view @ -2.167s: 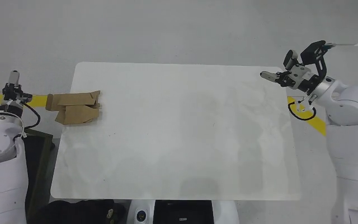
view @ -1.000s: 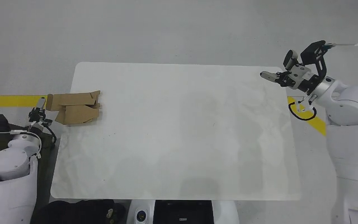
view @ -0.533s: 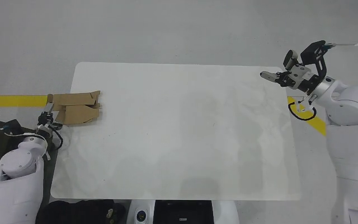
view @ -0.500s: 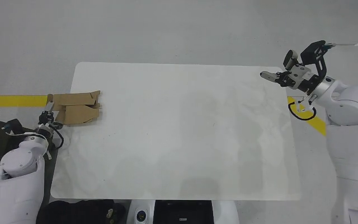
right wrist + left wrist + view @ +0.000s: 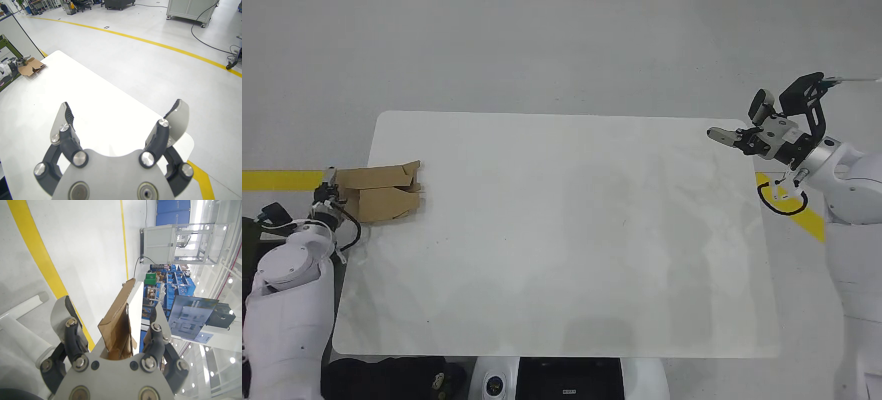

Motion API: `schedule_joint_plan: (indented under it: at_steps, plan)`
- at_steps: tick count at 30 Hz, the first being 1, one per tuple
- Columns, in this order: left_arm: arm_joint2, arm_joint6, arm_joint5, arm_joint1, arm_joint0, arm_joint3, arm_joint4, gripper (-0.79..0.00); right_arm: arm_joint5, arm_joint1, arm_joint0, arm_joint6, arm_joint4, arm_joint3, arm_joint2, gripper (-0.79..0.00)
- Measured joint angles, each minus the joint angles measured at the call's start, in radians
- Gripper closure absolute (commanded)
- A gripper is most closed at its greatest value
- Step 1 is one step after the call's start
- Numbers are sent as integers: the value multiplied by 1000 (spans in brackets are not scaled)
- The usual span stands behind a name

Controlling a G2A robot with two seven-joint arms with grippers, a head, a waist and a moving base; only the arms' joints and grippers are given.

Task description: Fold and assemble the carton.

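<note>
Left claw [image 5: 329, 194] is sitting at the outer end of the flattened brown cardboard carton [image 5: 382, 192]. Its fingers are spread apart, with the cardboard's edge [image 5: 117, 321] lying between them and touching neither, as the left wrist view shows. Two seconds ago this arm was hanging well off to the side, over the yellow floor stripe [image 5: 282, 180]. It has since been swinging in along the desk's edge and closing on the carton.

The carton itself is staying where it was. It is lying at the left edge of the white rounded desk [image 5: 562, 250], with its outer part overhanging that edge toward the floor stripe.

Right claw [image 5: 737, 120] is hovering above the far right corner of the desk, well apart from the carton [image 5: 31, 67]. Its fingers [image 5: 66, 111] are standing wide open around nothing, and it is keeping the same pose as in every earlier frame.
</note>
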Motion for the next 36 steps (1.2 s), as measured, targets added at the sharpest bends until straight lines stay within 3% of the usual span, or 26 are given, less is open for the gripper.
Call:
schedule_joint_plan:
  at_steps: [2, 13, 25, 32, 36]
  plan:
    - [-3, 2, 3, 1, -9, 13, -2, 0, 0, 0, 0, 0, 0, 0, 0, -785]
    - [-28, -48, 10, 4, -38, 21, -69, 0, 0, 0, 0, 0, 0, 0, 0, -785]
    - [-51, -119, 35, 3, -62, -103, -190, 0, 0, 0, 0, 0, 0, 0, 0, -785]
    - [2, -211, 56, 3, -117, -161, -190, 0, 0, 0, 0, 0, 0, 0, 0, -785]
    - [67, -264, 4, 1, -175, -168, -132, 0, 0, 0, 0, 0, 0, 0, 0, -785]
